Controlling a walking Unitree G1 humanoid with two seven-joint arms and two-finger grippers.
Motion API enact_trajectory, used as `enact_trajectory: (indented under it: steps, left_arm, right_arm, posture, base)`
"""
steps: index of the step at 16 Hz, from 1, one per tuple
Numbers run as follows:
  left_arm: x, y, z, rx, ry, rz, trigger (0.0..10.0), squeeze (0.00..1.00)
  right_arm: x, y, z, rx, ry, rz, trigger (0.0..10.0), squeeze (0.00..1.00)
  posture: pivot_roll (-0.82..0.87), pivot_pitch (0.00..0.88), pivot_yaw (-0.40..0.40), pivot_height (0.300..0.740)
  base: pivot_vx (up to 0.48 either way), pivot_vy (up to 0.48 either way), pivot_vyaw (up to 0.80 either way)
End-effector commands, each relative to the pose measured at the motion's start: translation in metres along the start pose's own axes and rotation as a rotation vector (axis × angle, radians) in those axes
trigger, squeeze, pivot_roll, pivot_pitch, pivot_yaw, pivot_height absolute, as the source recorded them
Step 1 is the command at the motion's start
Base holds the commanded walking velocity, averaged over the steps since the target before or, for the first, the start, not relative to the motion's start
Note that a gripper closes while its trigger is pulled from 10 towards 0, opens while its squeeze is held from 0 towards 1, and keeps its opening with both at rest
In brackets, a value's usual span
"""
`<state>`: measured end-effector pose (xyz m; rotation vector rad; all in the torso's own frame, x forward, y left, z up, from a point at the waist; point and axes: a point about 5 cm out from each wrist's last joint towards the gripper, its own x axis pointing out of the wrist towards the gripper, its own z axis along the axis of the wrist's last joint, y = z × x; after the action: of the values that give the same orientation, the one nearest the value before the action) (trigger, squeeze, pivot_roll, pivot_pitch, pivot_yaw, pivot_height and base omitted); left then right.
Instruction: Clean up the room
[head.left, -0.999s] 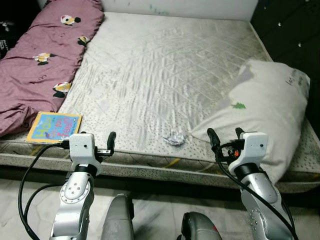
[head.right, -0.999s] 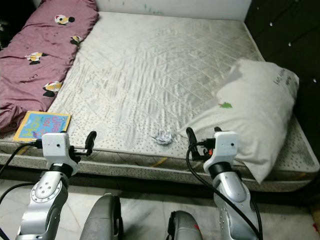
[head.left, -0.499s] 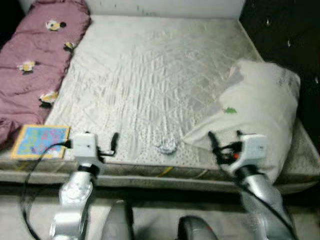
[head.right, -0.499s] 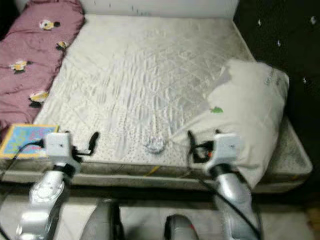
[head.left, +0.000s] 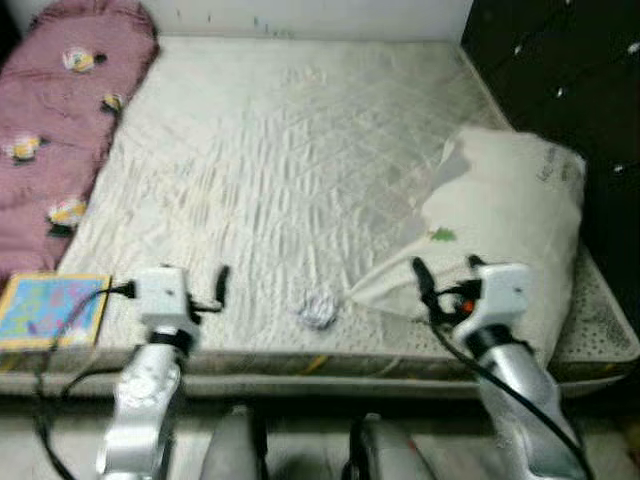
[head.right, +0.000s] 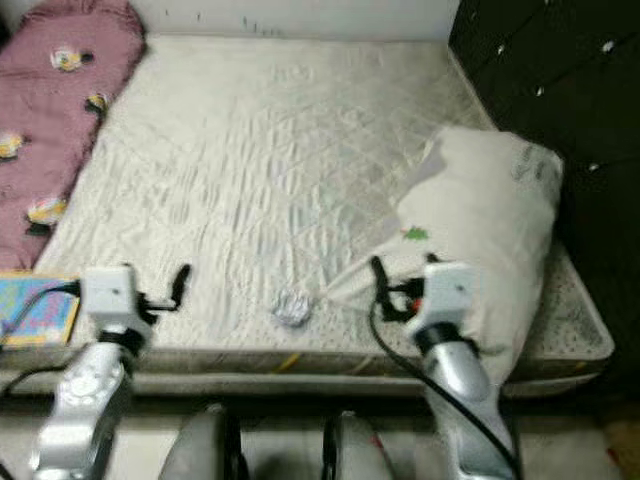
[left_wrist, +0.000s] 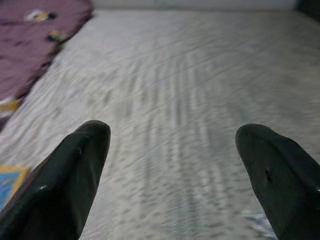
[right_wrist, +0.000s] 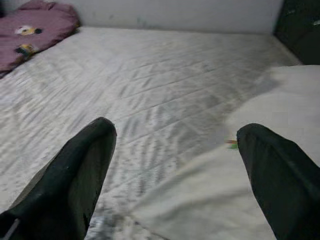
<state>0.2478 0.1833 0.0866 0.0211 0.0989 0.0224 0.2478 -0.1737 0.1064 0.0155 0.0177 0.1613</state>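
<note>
On the bare mattress (head.left: 290, 170), the crumpled paper scrap (head.left: 317, 310) risks being nudged away by the right pincer (head.left: 443, 272), whose fingers, like the left pincer (left_wrist: 172, 175)'s, stand wide apart.

Dark lettering on the white pillow (head.left: 510, 200) too blurred to read, colourful book (head.left: 50, 308) cover print likewise illegible

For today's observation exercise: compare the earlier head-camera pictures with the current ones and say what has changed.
The whole picture shifted leftward, so the camera moved, not the things. The crumpled paper, book and pillow lie as before. Left gripper and right gripper stay open, holding nothing.
</note>
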Motion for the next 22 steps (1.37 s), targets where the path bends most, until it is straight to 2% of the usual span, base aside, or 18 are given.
enact_trajectory:
  steps: [1,9,14,15,17,19,22]
  left_arm:
    - [-0.002,0.002,-0.003,0.001,0.02,0.015,10.0,0.0]
    - [0.001,0.0,-0.002,0.004,0.018,0.0,10.0,0.0]
    - [0.002,0.01,0.007,0.035,-0.023,0.069,10.0,0.0]
    - [0.002,0.011,0.013,0.08,-0.064,0.067,10.0,0.0]
    - [-0.004,0.014,0.012,0.075,-0.052,0.082,10.0,0.0]
    - [-0.006,0.013,0.011,0.088,-0.046,0.081,10.0,0.0]
    - [-0.002,0.013,0.011,0.082,-0.045,0.09,10.0,0.0]
  right_arm:
    - [-0.002,-0.003,-0.003,0.0,0.008,-0.007,10.0,0.0]
    - [-0.002,-0.003,-0.003,0.001,0.008,-0.012,10.0,0.0]
    - [0.004,0.0,-0.001,0.015,-0.005,0.006,10.0,0.0]
    - [0.007,-0.001,0.001,0.011,-0.014,0.004,10.0,0.0]
    - [0.008,0.001,0.001,0.015,-0.017,0.005,10.0,0.0]
    - [0.008,0.005,0.002,0.018,-0.023,0.013,10.0,0.0]
    - [0.007,0.003,0.005,0.017,-0.026,0.006,10.0,0.0]
  posture:
    - [-0.02,0.114,-0.007,0.66]
    - [-0.03,0.118,-0.001,0.66]
    - [-0.01,0.112,0.0,0.66]
    - [0.0,0.133,-0.002,0.66]
    - [0.01,0.165,0.0,0.66]
    - [0.01,0.18,0.003,0.642]
    - [-0.02,0.187,-0.009,0.612]
  base:
    - [0.0,0.0,0.0]
    - [0.0,0.456,0.0]
    - [0.0,0.0,0.0]
    - [0.0,0.0,0.0]
    - [0.0,0.0,0.0]
    - [0.0,0.0,0.0]
    - [0.0,0.0,0.0]
